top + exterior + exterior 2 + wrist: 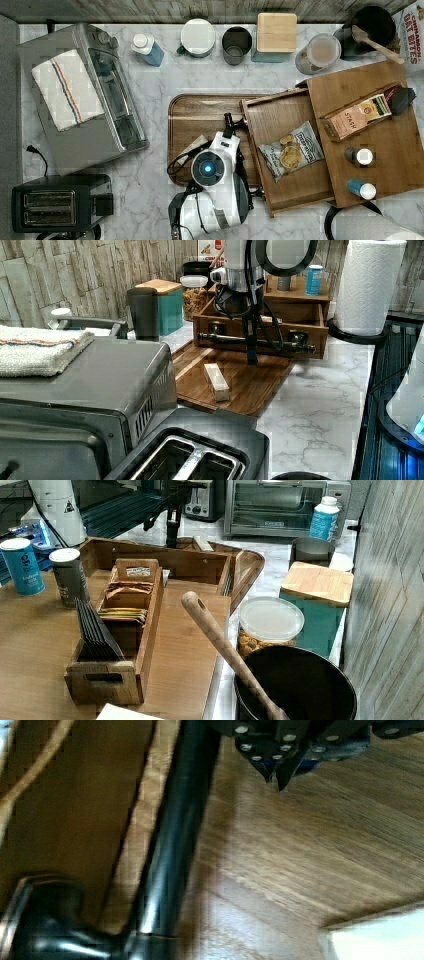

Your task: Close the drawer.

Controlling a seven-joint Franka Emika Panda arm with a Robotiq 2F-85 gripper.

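The light wooden drawer [274,117] stands pulled out from its flat-topped box [350,87] toward the top view's left, with a chip bag [292,151] lying inside. A black bar handle [225,338] runs across the drawer front [265,329]. My gripper [228,120] points down over the dark walnut tray [195,112], just outside the drawer front and beside the handle. In the left view my gripper [252,359] hangs in front of the bar. In the wrist view my gripper [276,780] is shut and empty, close beside the handle [172,845].
A small white block [216,381] lies on the walnut tray. A toaster oven [85,95] and a toaster [55,205] fill the top view's left. Canisters line the back wall. A tea box [360,117] and two bottles stand on the box top. A paper towel roll [367,285] stands nearby.
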